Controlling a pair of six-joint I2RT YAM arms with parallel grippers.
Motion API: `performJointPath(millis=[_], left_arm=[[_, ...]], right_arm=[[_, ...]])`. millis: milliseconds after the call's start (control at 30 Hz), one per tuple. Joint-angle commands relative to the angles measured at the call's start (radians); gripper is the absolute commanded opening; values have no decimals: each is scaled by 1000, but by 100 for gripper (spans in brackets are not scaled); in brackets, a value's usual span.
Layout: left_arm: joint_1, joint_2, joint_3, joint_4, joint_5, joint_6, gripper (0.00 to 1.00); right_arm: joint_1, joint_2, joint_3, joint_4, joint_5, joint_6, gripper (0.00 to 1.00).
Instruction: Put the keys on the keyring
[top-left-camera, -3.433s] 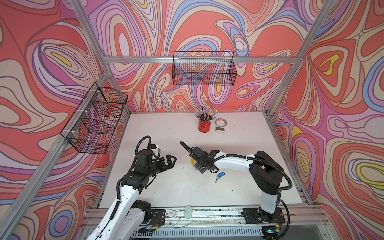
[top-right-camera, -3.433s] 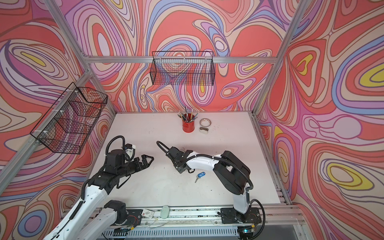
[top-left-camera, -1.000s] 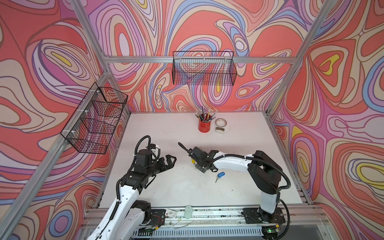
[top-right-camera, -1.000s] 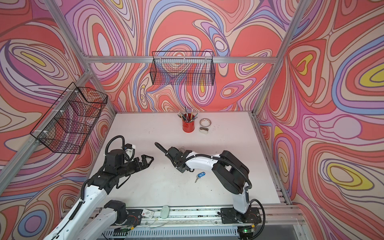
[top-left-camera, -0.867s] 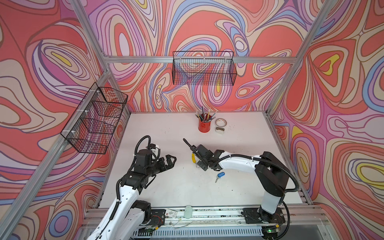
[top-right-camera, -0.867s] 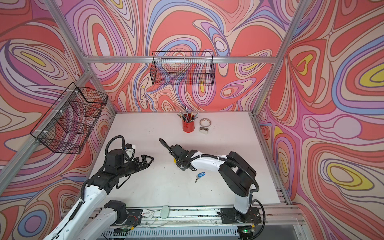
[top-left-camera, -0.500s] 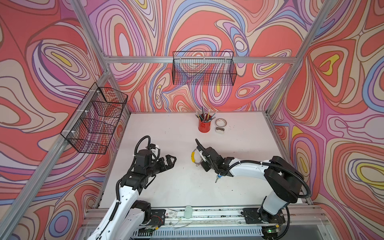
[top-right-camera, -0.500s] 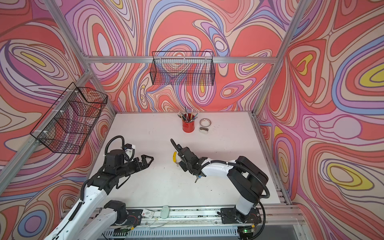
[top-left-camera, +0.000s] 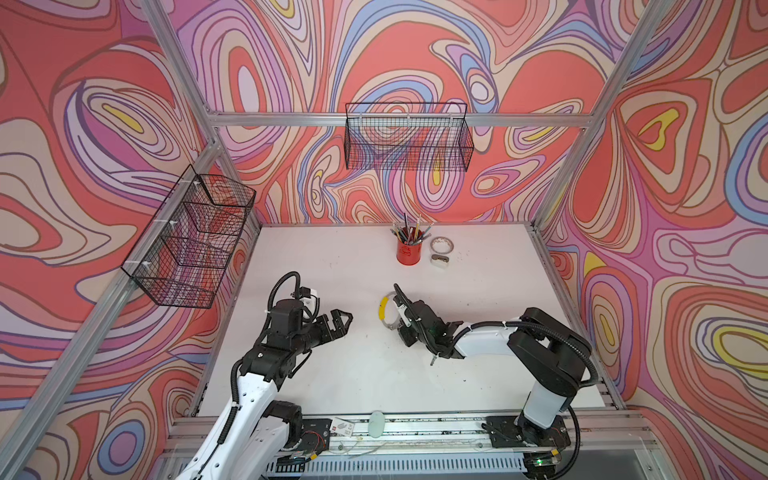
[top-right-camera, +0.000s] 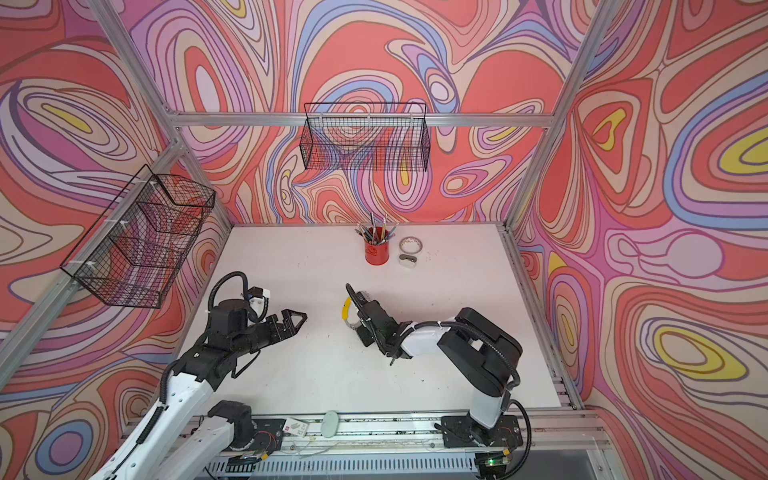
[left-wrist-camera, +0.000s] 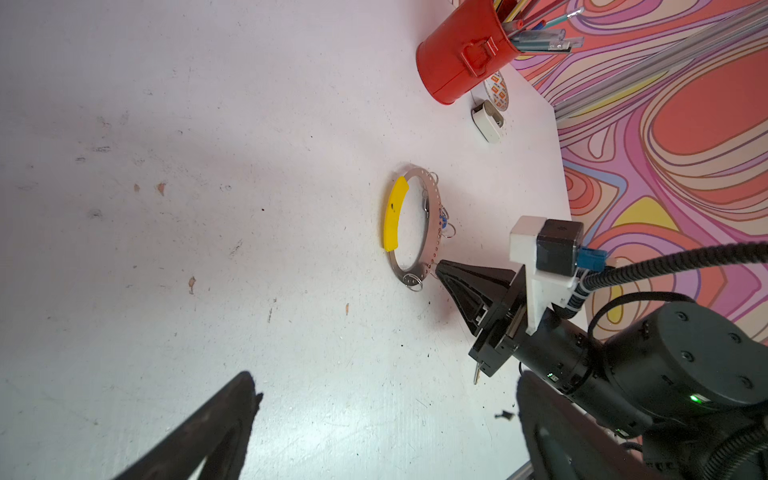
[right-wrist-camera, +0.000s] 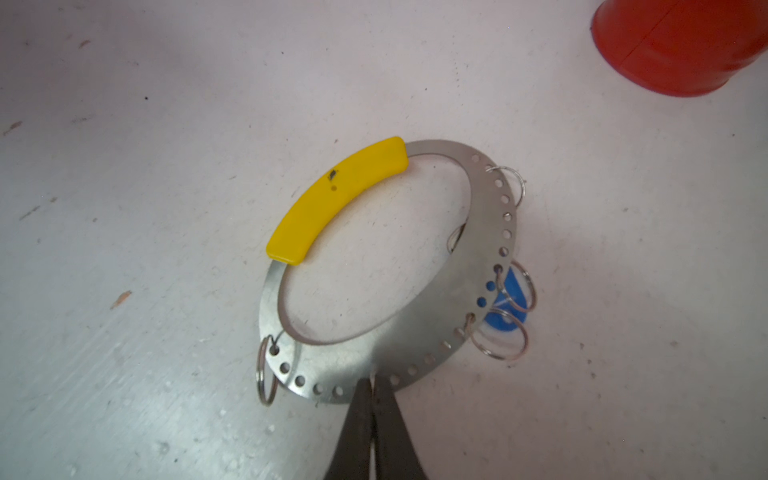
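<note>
Though flanked by two arms on table (top-left-camera: 332, 386), sits in one grip only. Shows left gripper (top-left-camera: 348, 322) empty and spread wide, well left of mid-table, pointing right. Shows right gripper (right-wrist-camera: 371, 386) pinched shut on near rim of keyring (right-wrist-camera: 340, 365), jaws flat against the perforated band. Places keyring at mid-table, between the two grippers, yellow segment toward the left, gripped side seemingly lifted a little off the surface. Tucks blue tag (right-wrist-camera: 505, 324) of one key under keyring's right side, among small rings (right-wrist-camera: 498, 357); cannot tell whether threaded. Reveals second key (left-wrist-camera: 476, 375) only as a blade tip, on table just near and right of keyring, beneath right wrist, tag hidden. Puts right arm nearer that key yet occupied; probably calls for free left gripper to cross rightward past keyring, or to take over keyring instead.
</note>
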Motion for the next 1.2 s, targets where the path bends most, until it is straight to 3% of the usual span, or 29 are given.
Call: performJointPath(millis=[0, 133, 200, 400, 633, 767, 1167], left_arm=[[6, 9, 10, 15, -2, 13, 100], [6, 6, 9, 12, -3, 15, 100], [6, 3, 9, 13, -2, 15, 100], [6, -5, 13, 7, -5, 20, 100], [6, -28, 56, -61, -20, 47, 100], [8, -41, 80, -122, -63, 85, 100], [8, -30, 76, -99, -45, 95, 100]], right_arm=[[-3, -11, -19, -23, -24, 21, 5], [-3, -75, 16, -110, -53, 36, 23], [-5, -77, 90, -237, -33, 53, 32], [-29, -86, 258, -506, -91, 60, 47], [-31, 4, 436, -783, 0, 71, 43], [-21, 31, 443, -797, 9, 108, 43], [-11, 137, 463, -740, -68, 139, 42]])
